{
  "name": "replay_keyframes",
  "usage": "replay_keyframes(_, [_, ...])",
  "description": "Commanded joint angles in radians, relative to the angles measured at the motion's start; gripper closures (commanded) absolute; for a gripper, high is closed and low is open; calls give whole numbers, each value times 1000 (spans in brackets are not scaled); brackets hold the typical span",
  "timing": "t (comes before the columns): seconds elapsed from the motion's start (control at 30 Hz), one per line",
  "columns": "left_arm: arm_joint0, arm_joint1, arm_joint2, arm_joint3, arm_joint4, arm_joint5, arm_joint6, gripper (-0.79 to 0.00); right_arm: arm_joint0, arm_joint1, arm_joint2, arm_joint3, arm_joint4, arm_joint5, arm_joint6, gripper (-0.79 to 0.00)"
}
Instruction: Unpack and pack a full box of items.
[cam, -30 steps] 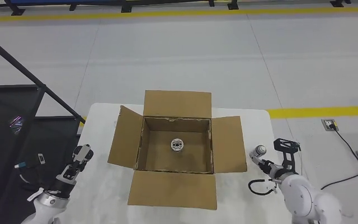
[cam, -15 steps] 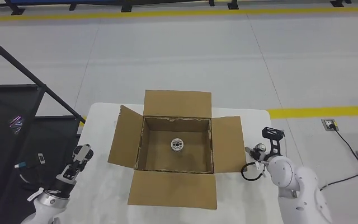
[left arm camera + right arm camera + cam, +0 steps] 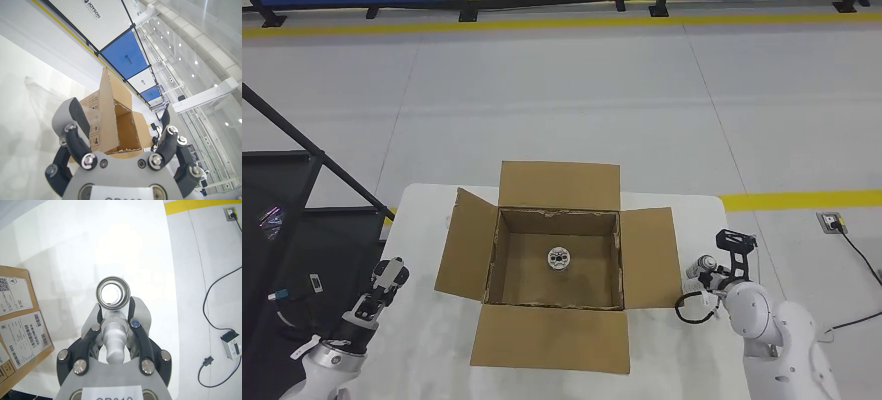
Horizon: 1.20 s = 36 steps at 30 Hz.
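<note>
An open cardboard box (image 3: 557, 300) stands in the middle of the white table (image 3: 427, 330), all its flaps folded outward. One small round white item (image 3: 559, 260) lies on its floor. My right gripper (image 3: 714, 280) is just beyond the right flap, over the table. It is shut on a silver metal part (image 3: 113, 294) with a flared round mouth, held between both fingers (image 3: 132, 308). My left gripper (image 3: 390, 275) sits to the left of the box, well above the table. Its fingers (image 3: 78, 115) stand wide open with nothing between them, pointing toward the box (image 3: 124, 121).
The box's right side (image 3: 19, 317) carries shipping labels. A yellow line (image 3: 797, 200), a wall socket (image 3: 830, 222) and a black cable with a grey adapter (image 3: 231, 344) are on the floor to the right. A black frame (image 3: 302, 150) stands left of the table.
My right arm has swung in closer to the box's right flap, and its gripper has closed on the metal part. The left arm has stayed where it was.
</note>
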Motion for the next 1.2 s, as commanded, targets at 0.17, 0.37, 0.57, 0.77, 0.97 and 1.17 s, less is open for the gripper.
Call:
replay_keyframes(0.17, [0,0,0,0,0,0,0,-785,-11,4,-2,-39,-20,10,33,0])
replay_keyframes(0.37, [0,0,0,0,0,0,0,-785,-37,11,24,-124,-49,21,69,0])
replay_keyframes(0.57, [0,0,0,0,0,0,0,-785,-76,22,71,-308,-117,25,178,0])
replay_keyframes(0.77, [0,0,0,0,0,0,0,-785,-78,26,77,-512,-151,32,225,0])
replay_keyframes(0.97, [0,0,0,0,0,0,0,-785,25,24,-80,-635,-221,-26,264,0])
replay_keyframes(1.17, [0,0,0,0,0,0,0,-785,278,4,-358,-477,-233,-117,323,0])
